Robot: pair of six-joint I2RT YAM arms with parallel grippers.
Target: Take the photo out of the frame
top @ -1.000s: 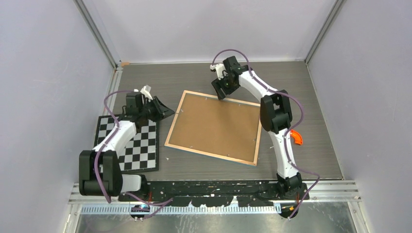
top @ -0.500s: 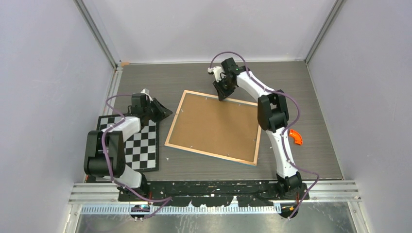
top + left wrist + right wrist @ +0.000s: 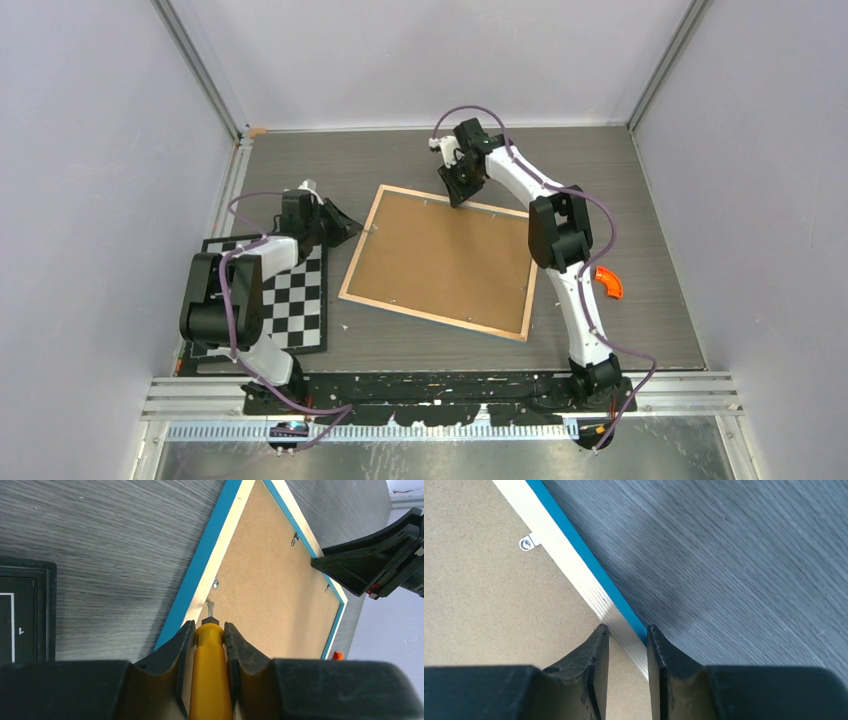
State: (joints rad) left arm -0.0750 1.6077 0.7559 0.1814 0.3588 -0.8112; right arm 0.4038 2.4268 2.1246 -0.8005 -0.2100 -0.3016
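We judge tab-freeing in hand: the blue-bordered, wood-rimmed rectangular frame (image 3: 440, 265) lies face down on the grey bench (image 3: 650, 200), photo hidden beneath its fibreboard back, left fingers (image 3: 175, 650) clamping a yellow-handled tool (image 3: 210, 680) at a small metal tab (image 3: 215, 584), right fingers (image 3: 594, 655) narrowly parted over the far rim, so next we must lever that tab aside.

— What else is on the bench (image 3: 400, 160)?
— I see a black-and-white checkerboard (image 3: 295, 310) lying flat on the left, towards the near edge. A small curved orange piece (image 3: 608, 283) sits well apart, over on the right.
— Any tools?
— My left wrist view shows a yellow-handled tool (image 3: 210, 680) with its thin metal tip pointing forward.
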